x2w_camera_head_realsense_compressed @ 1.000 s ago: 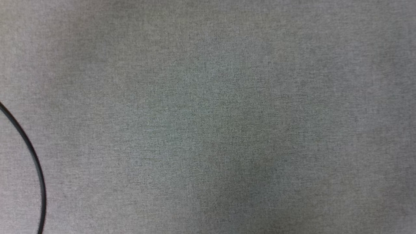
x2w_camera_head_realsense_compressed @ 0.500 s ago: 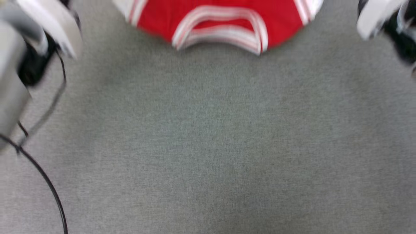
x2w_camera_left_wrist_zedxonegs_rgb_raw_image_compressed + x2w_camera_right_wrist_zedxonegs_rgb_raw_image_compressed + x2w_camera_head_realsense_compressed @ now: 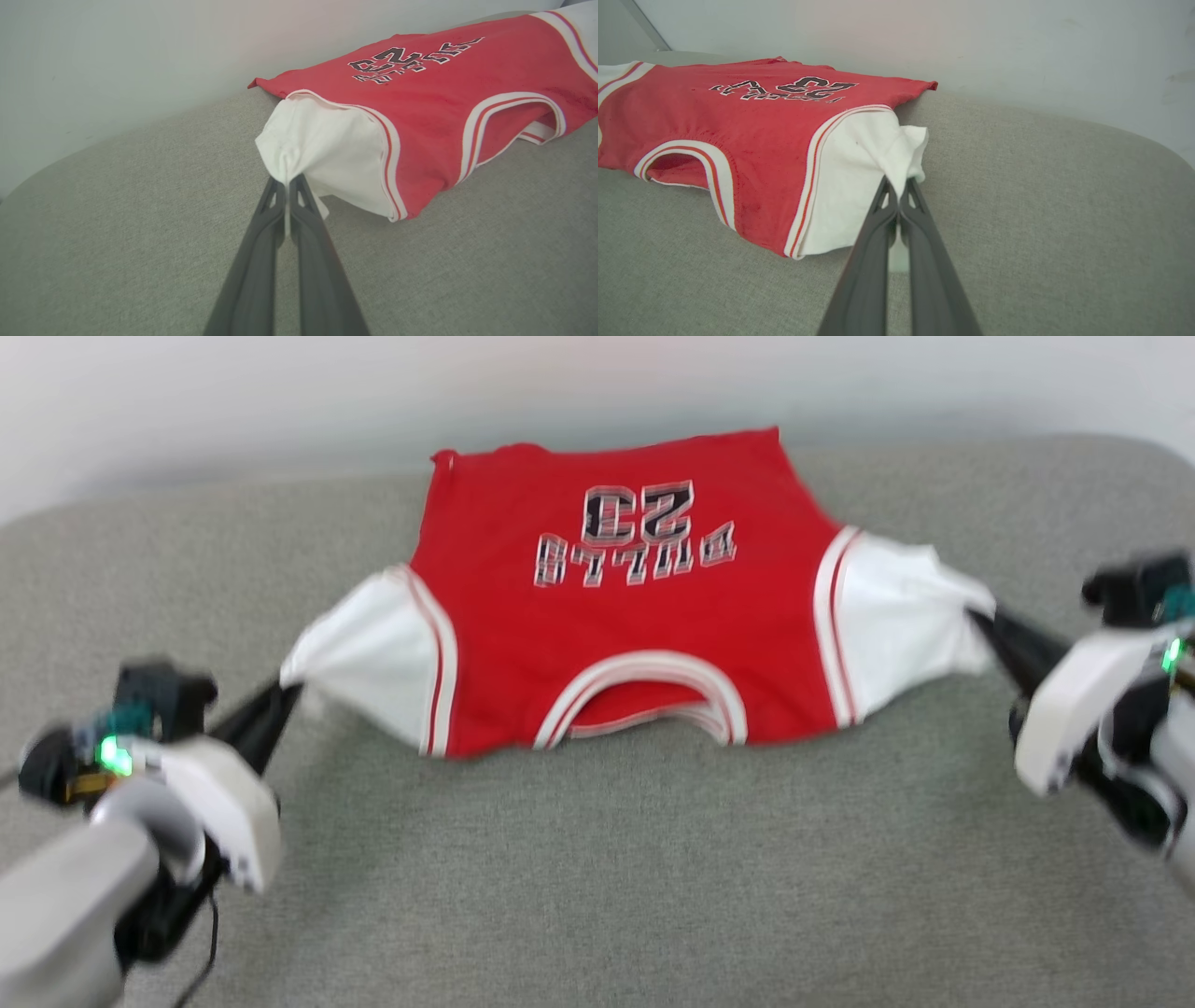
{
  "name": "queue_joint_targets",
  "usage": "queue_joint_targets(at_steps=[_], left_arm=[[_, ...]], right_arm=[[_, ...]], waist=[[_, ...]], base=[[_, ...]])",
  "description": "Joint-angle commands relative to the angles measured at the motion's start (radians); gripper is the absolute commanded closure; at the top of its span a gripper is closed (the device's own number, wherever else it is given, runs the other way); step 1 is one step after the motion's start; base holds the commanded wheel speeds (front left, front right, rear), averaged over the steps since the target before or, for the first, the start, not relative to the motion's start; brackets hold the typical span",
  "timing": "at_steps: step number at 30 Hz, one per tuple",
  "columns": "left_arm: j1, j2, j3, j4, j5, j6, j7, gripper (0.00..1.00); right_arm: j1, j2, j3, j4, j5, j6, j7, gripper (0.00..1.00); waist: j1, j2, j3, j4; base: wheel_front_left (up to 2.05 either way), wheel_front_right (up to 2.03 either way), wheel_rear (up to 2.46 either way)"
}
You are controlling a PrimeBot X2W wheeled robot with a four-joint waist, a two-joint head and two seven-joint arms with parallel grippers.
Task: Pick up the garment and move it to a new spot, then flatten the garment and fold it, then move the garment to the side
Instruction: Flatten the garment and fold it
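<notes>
One grey cushion, and one garment spread lettering-up between the two pairs of fingers. Two white sleeves: the left gripper pinches one tip, the right gripper the other, fingers pressed tight on cloth. Looks like flattening; next comes letting go and regripping to fold.

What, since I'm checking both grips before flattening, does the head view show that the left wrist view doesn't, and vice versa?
The head view adds the right gripper shut on the far white sleeve, opposite the left gripper, with the garment spread between them. The left wrist view adds a close look: white fabric bunched between its shut fingers. Both show the red garment, lettering up, on the grey cushion below a pale wall.
</notes>
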Motion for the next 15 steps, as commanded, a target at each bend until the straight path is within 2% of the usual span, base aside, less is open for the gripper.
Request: queue_joint_targets(at_steps=[1,8,15], left_arm=[[0.05,0.025,-0.005,-0.035,-0.016,0.023,-0.001,1.0],[0.26,0.127,-0.04,-0.208,-0.088,0.124,-0.004,1.0],[0.409,0.194,-0.064,-0.32,-0.152,0.195,-0.012,1.0]], right_arm=[[0.053,-0.019,0.013,-0.022,0.009,-0.001,0.011,1.0],[0.272,-0.11,0.033,-0.142,0.067,-0.001,0.061,1.0],[0.469,-0.227,0.043,-0.286,0.108,-0.001,0.166,1.0]], waist=[[0.0002,0.0,-0.05,-0.006],[0.0002,0.0,-0.126,0.0],[0.0002,0.0,-0.148,0.002]], base=[[0.0,0.0,0.0],[0.0,0.0,0.0],[0.0,0.0,0.0]])
